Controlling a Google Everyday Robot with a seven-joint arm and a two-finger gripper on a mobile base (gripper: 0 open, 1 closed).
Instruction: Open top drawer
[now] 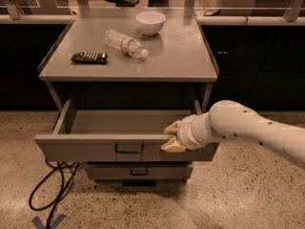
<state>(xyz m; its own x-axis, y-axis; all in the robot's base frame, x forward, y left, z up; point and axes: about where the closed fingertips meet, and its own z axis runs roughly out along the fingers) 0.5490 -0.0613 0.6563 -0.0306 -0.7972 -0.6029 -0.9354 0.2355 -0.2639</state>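
The top drawer stands well out from under the table's front edge, its broad tray bare. The gripper is closing over the front panel's upper rim, right of the black loop handle. Stiff sheet metal on slides, it likely pulls smoothly. The centre handle would give the squarest hold, as an off-centre pull may skew it.

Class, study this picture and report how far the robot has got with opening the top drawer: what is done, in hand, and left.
Done: the top drawer is pulled well out, with the inside of its tray in view. In hand: the gripper sits at the drawer's front edge, right of the handle. Left: probably little, perhaps a final pull and drawing the arm away.
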